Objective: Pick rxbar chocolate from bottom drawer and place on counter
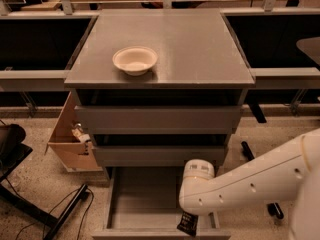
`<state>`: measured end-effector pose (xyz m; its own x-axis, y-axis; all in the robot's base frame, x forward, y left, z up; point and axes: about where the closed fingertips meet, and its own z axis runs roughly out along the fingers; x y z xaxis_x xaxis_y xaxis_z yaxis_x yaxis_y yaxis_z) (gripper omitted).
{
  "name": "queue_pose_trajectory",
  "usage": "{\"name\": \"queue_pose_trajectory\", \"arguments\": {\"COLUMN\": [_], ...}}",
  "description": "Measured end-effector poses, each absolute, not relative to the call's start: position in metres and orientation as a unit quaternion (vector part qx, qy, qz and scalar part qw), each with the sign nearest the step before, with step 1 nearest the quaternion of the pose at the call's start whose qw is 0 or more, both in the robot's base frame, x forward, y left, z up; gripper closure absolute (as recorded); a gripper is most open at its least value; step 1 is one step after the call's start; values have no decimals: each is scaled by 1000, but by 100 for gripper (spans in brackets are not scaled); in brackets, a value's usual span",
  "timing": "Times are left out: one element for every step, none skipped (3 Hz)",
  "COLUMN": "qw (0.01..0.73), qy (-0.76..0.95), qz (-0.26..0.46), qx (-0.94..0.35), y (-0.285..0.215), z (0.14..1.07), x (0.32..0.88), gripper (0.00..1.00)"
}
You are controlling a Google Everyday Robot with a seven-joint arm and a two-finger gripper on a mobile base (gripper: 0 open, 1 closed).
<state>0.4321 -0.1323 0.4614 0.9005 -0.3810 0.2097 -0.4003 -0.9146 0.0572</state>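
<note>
The bottom drawer (150, 234) is pulled open, and the visible part of its grey floor is bare. My gripper (190, 217) hangs below the white wrist (198, 176) over the drawer's front right corner. It is shut on the rxbar chocolate (187, 227), a small black wrapper with pale print that hangs tilted at the drawer's front edge. The counter (195, 49) is the flat grey cabinet top above, with a white bowl (134, 60) on its front left part.
The two upper grey drawers (160, 119) are slightly open. An open cardboard box (67, 139) stands on the floor to the cabinet's left. Black cables and a chair base (55, 214) lie at lower left. Grey side rails (30, 76) flank the cabinet.
</note>
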Motion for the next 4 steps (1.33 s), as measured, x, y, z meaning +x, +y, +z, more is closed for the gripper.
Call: {"name": "queue_pose_trajectory", "arguments": {"qw": [43,41,44,42], "qy": [-213,-202,-195,-216], "qz": [138,142,166,210], "qx": [966,968,966,953], "y": [-144,-142,-141,-161], "z": [535,542,555,615], "x": [461,462,472,499], "gripper": [100,100,100,100]}}
